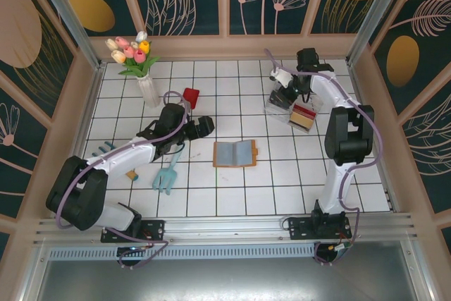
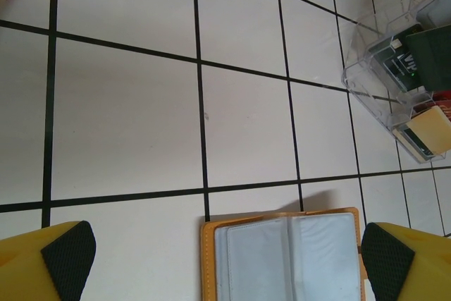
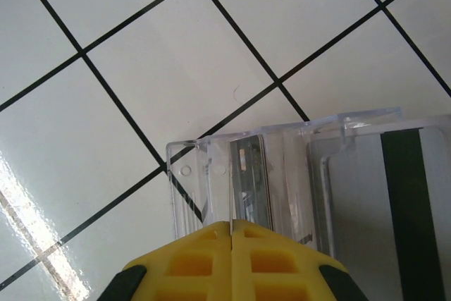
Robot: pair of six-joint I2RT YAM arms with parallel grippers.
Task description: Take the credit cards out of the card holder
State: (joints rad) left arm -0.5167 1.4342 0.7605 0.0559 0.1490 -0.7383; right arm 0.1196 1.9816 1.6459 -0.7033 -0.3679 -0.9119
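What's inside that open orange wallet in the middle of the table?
The card holder lies open, showing two pale grey-blue panels, one per half. Whether these are cards or empty pockets cannot be told, and anything tucked beneath them is covered.

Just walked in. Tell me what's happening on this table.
Two arms are at work, and a card holder lies open and flat mid-table. The left gripper hovers beside it with its fingers open, holding nothing. The right gripper is at the clear tray on the far right. Its fingers are shut on a grey card standing in a slot.
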